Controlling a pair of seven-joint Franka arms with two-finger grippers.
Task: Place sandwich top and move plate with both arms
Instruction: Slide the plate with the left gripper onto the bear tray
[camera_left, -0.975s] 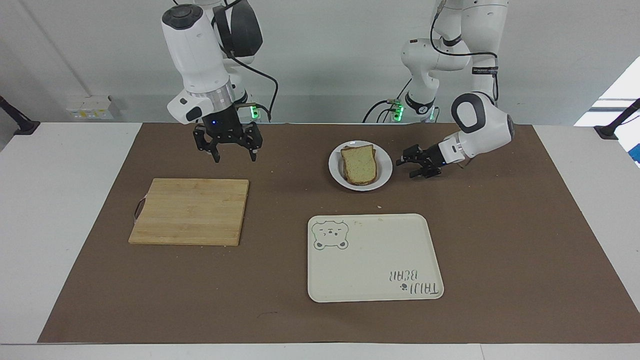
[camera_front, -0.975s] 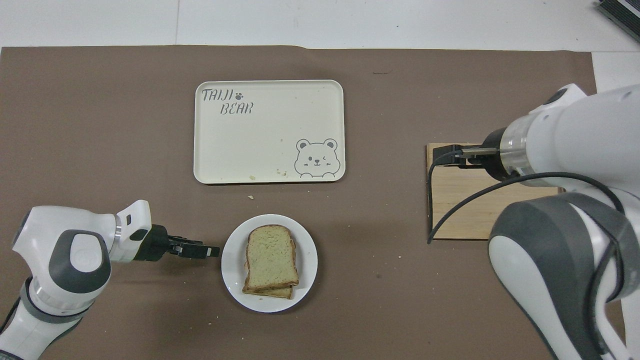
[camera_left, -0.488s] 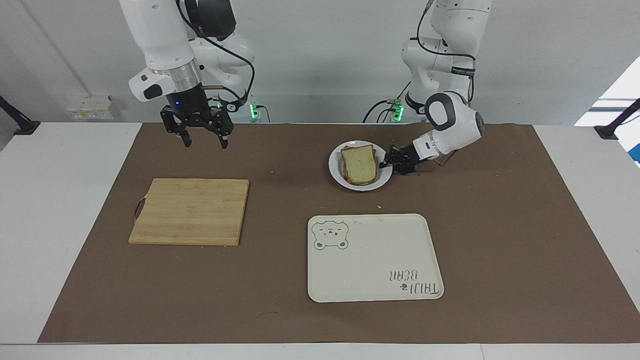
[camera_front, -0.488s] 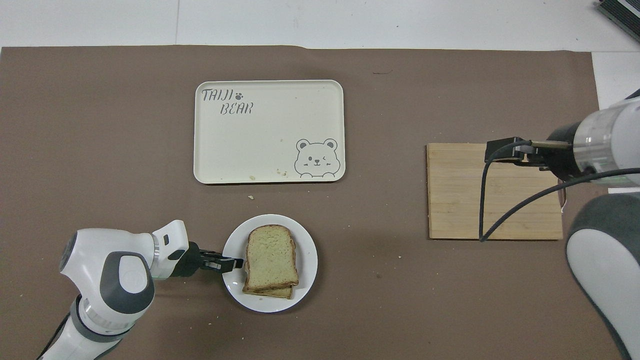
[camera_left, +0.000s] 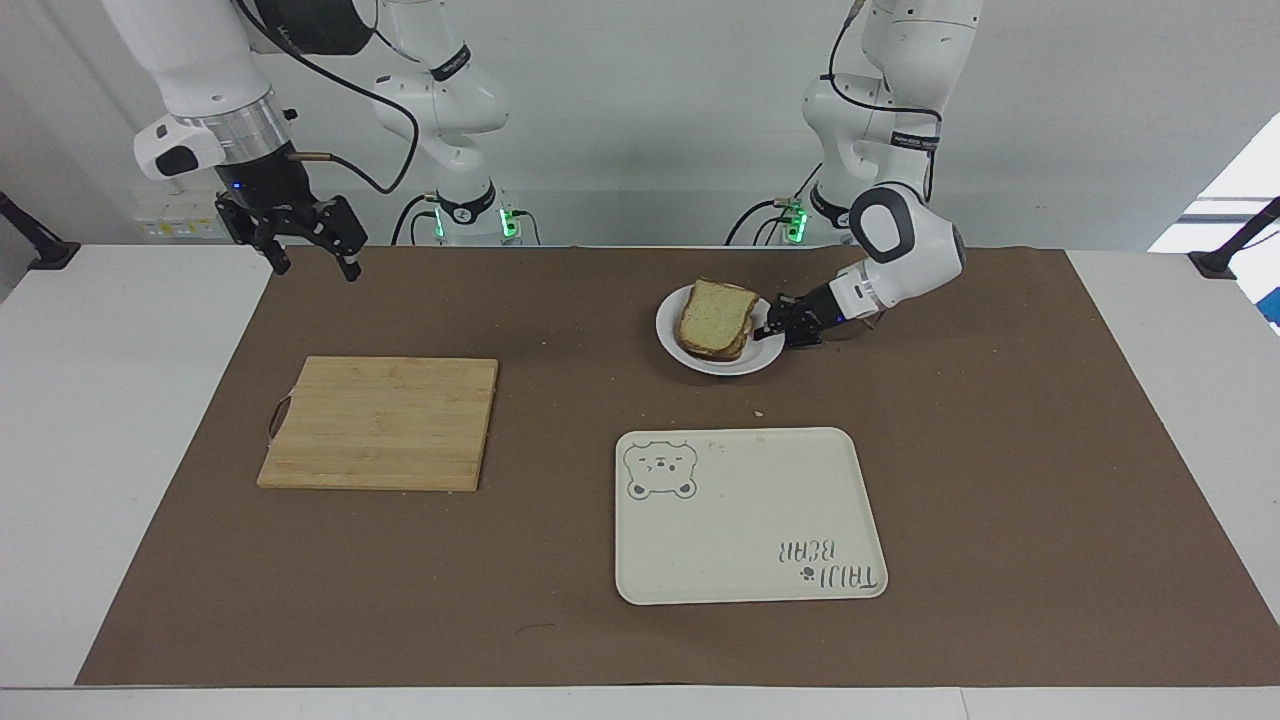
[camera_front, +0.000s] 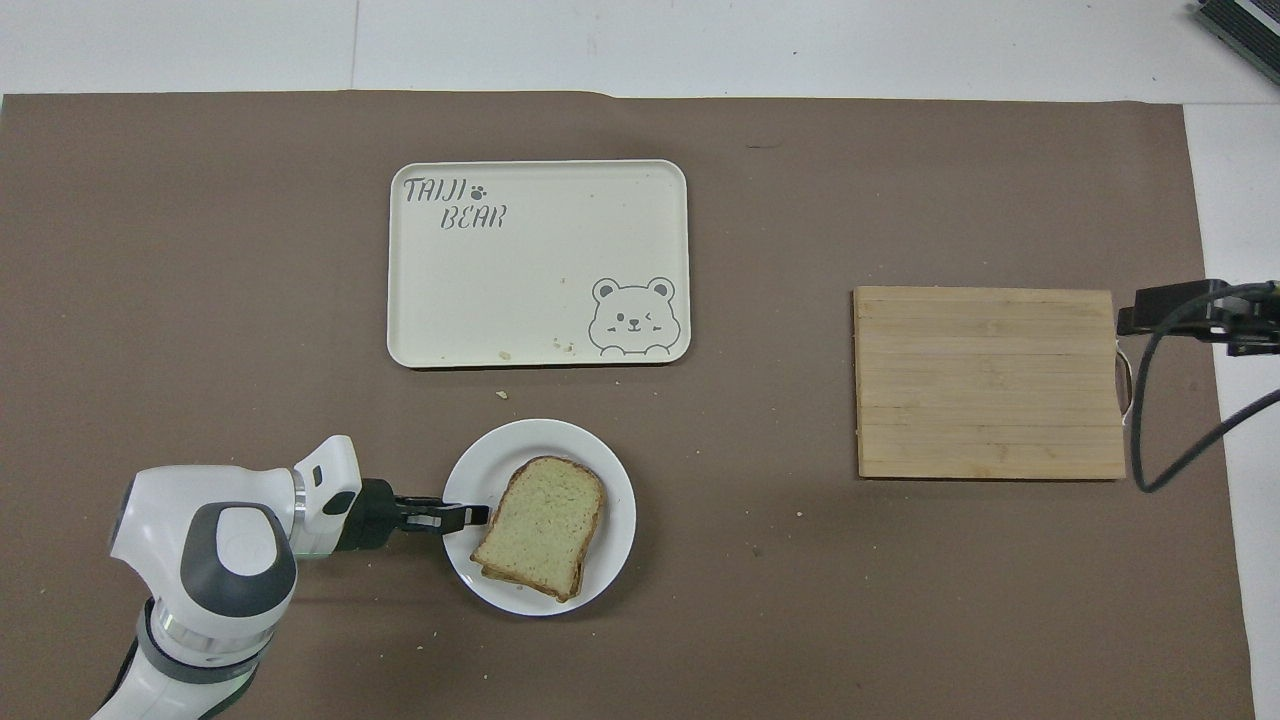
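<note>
Surface (camera_left: 1000, 480): brown mat laid over white.
Left pincer (camera_left: 778, 330): closed on the plate (camera_left: 672, 330) rim; plate seen tilted.
Sandwich top (camera_left: 715, 312): stacked on the plate, beside the left pincer.
Right pincer (camera_left: 305, 238): spread, waiting off the mat's corner.
Risk: bread may be slid off by one-sided lifting.

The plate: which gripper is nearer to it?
Left. The left gripper grips the rim of the plate; the right gripper is raised over the table's edge, past the cutting board.
</note>
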